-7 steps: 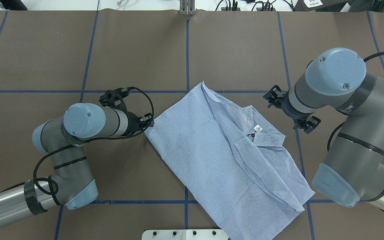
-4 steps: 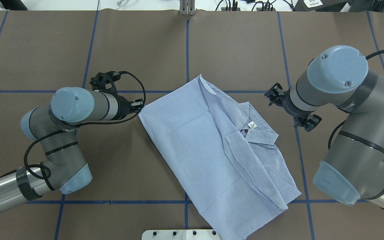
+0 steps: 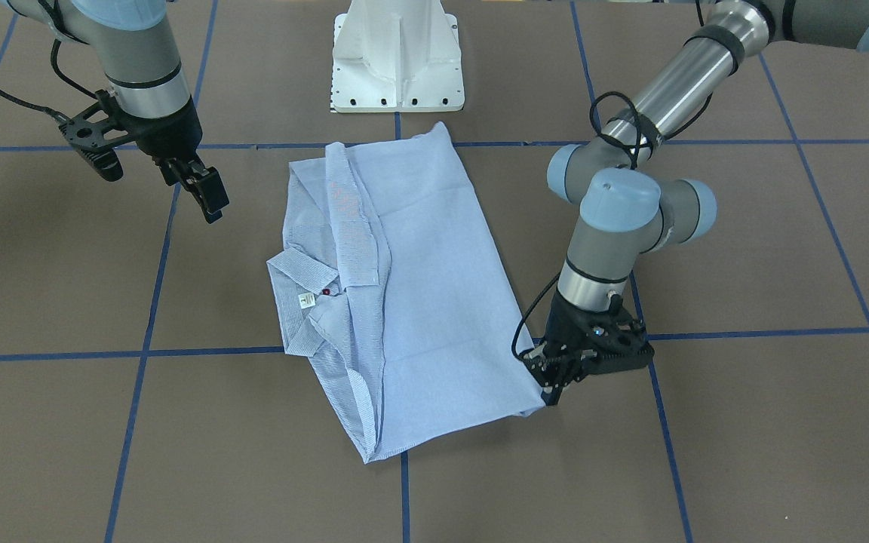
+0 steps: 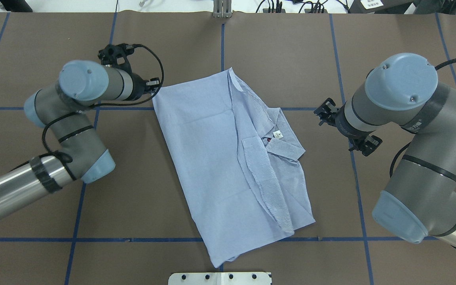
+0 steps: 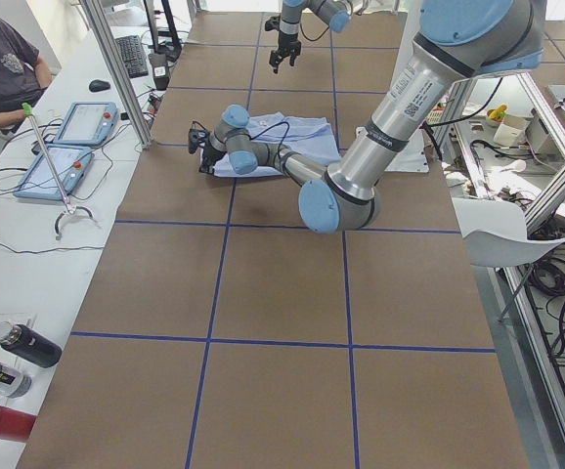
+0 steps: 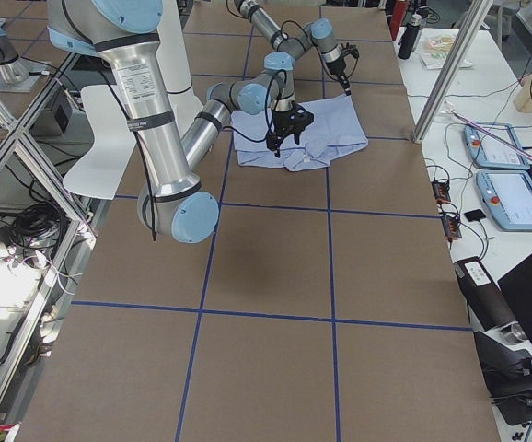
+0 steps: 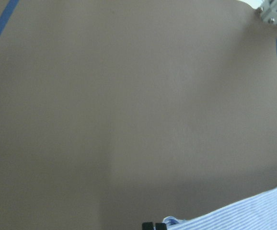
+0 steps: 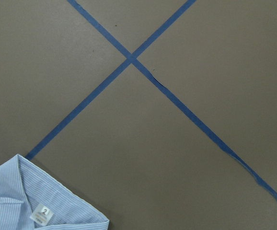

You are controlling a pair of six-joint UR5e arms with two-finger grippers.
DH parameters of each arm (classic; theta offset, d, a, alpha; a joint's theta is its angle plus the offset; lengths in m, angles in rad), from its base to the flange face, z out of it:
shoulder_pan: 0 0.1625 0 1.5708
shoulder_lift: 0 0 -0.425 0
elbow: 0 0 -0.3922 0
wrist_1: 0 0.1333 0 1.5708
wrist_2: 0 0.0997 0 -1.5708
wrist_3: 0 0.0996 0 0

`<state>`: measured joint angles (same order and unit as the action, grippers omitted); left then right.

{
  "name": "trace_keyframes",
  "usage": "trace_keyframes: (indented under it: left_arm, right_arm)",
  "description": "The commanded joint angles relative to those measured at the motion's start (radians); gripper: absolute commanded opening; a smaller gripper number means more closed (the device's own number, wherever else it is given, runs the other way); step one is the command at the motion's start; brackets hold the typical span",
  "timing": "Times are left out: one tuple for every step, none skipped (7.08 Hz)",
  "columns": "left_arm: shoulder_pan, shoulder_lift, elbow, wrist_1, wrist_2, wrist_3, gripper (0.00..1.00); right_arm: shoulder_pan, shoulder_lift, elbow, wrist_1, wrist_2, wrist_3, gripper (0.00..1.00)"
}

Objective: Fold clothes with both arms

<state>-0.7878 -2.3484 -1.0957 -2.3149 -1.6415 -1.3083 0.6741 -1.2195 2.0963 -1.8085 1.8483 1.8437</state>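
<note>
Shirt [image 4: 228, 158] lies flat mid-table, folded lengthwise, collar on robot's right. Right wrist view reads a "2" on the neck label [image 8: 42, 213]; overhead can't. Right gripper [image 3: 204, 190] hovers clear of the collar, fingers wide open, holding nothing. Far left corner: left gripper [image 3: 551, 388] pinching the shirt's corner just above the table.

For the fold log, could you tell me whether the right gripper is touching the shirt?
No, the right gripper hangs clear of the shirt, over bare table.
</note>
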Motion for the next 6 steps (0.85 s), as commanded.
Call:
trace_keyframes:
  left_arm:
    - [-0.049, -0.109, 0.162, -0.061, 0.028, 0.056, 0.84]
    - [-0.06, -0.082, 0.075, -0.055, 0.014, 0.067, 1.0]
    - [-0.057, 0.049, -0.104, -0.058, -0.07, 0.067, 1.0]
    - [-0.06, 0.149, -0.272, -0.046, -0.187, 0.067, 1.0]
    - [-0.059, 0.261, -0.426, -0.02, -0.207, 0.073, 1.0]
    - [-0.059, 0.317, -0.513, -0.003, -0.215, 0.073, 1.0]
  right_arm:
    - [-0.004, 0.003, -0.001, 0.001, 0.0, 0.002, 1.0]
    - [-0.03, 0.015, -0.016, 0.002, -0.02, 0.005, 1.0]
    - [-0.051, 0.052, -0.033, 0.0, -0.044, 0.008, 1.0]
    - [-0.074, 0.067, -0.03, -0.002, -0.049, 0.008, 1.0]
    - [-0.153, 0.081, -0.03, -0.002, -0.12, 0.005, 1.0]
    - [-0.231, 0.134, -0.036, -0.005, -0.185, -0.004, 1.0]
